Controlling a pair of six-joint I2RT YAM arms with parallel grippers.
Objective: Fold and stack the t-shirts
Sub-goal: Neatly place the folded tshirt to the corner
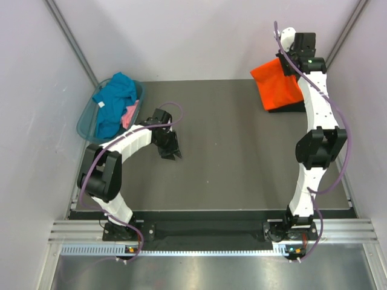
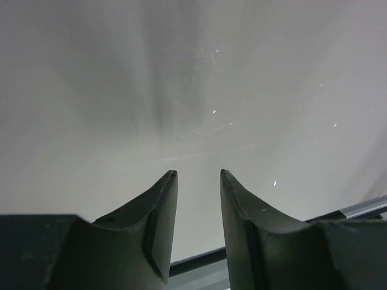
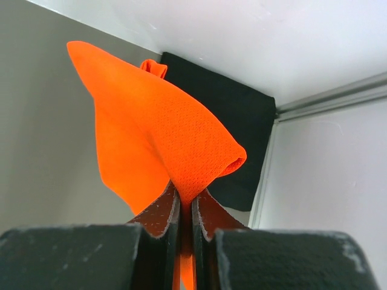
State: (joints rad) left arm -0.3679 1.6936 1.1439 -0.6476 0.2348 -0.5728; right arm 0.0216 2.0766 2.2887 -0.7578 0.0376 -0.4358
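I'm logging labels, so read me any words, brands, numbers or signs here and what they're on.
No text is readable.
A white tag on the teal shirt in the basket: too small to read.
The orange shirt and the black shirt: no print visible.

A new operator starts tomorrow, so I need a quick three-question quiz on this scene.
1. True or false: the left gripper holds a tee.
2. Which tee is the right gripper shut on? A) black B) orange C) pink
3. Fill in: the teal tee lies in the ____.
Key: 1 false, it is open and empty; 2 B, the orange tee; 3 basket.
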